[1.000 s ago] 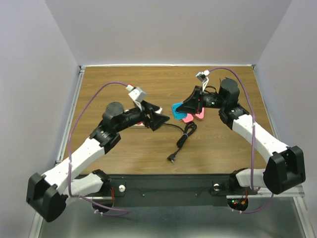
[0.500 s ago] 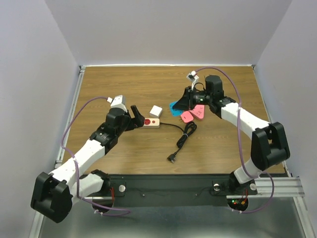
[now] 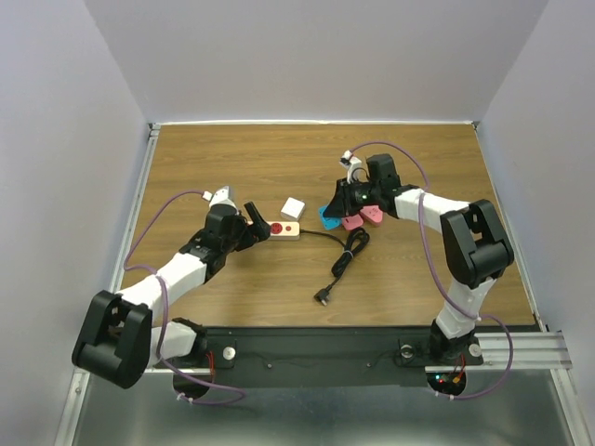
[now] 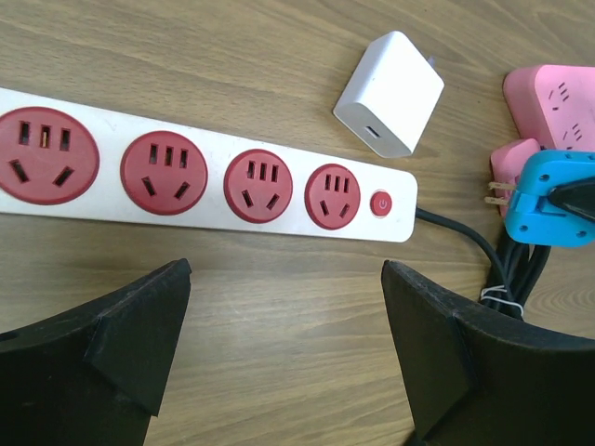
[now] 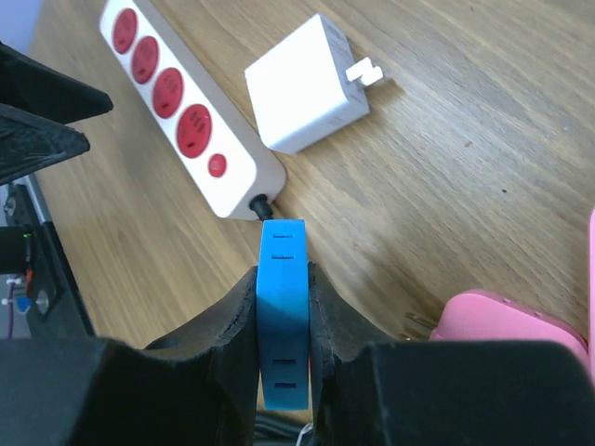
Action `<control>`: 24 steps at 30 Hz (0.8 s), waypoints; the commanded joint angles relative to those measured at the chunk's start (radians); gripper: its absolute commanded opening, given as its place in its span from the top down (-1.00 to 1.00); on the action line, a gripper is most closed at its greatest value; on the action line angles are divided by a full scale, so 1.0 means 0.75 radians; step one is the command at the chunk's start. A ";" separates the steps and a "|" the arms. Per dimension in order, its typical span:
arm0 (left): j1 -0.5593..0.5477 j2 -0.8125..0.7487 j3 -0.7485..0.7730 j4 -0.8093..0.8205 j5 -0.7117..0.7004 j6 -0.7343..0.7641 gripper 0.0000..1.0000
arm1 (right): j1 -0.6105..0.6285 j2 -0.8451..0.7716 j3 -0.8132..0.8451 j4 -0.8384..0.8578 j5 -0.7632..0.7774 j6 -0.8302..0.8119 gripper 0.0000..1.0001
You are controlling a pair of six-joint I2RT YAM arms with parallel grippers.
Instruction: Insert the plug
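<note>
Right pincer (image 5: pixel 284 290): jaws clamped on the blue plug (image 5: pixel 283 265), one finger on each flat face, the plug edge-on to the wrist cam. Slots show along its narrow edge. Can't tell whether it touches the bench (image 3: pixel 418 279).

Top cam: the blue plug (image 3: pixel 326 212) sits near the cable end of the power strip (image 3: pixel 283 229) but apart from it, not in any socket. In the right wrist view its far end points at the spot where the black cable (image 5: pixel 262 206) leaves the power strip (image 5: pixel 177 98).

Left pincer (image 4: pixel 284 279): jaws wide apart, nothing between them. It hangs over bare bench on the near side of the strip. The left wrist cam shows the power strip (image 4: pixel 206 147) lying across the frame just past the fingertips. It's white, with four red sockets visible and a red switch (image 4: pixel 381 203) at the cable end.

A white charger cube (image 4: pixel 389 95) lies just beyond the strip's switch end, prongs pointing away from the strip, close but not touching.

Pink blocks (image 3: pixel 361 219) lie beside the blue plug, on the side away from the strip. The black cable (image 3: pixel 349 253) runs from the strip into a tied bundle, and its own plug (image 3: pixel 323 297) lies loose on the bench nearer the arm bases.
</note>
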 commanded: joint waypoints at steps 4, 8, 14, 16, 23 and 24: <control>0.016 0.093 0.001 0.112 0.090 -0.031 -0.89 | 0.014 0.026 0.058 0.021 0.010 -0.059 0.99; 0.024 0.146 0.003 0.104 0.045 -0.049 -0.90 | 0.014 0.020 0.060 0.021 -0.002 -0.077 0.99; 0.031 0.230 0.046 0.086 0.012 -0.068 -0.91 | 0.014 0.079 0.089 0.019 0.008 -0.098 0.99; 0.035 0.230 0.052 0.092 0.000 -0.064 -0.90 | 0.014 0.089 0.087 0.017 0.006 -0.102 0.99; 0.059 0.243 0.081 0.090 -0.039 -0.039 -0.91 | 0.016 0.140 0.068 0.019 0.027 -0.149 0.99; 0.063 0.245 0.083 0.088 -0.039 -0.039 -0.91 | 0.018 0.144 0.068 0.017 0.027 -0.149 0.99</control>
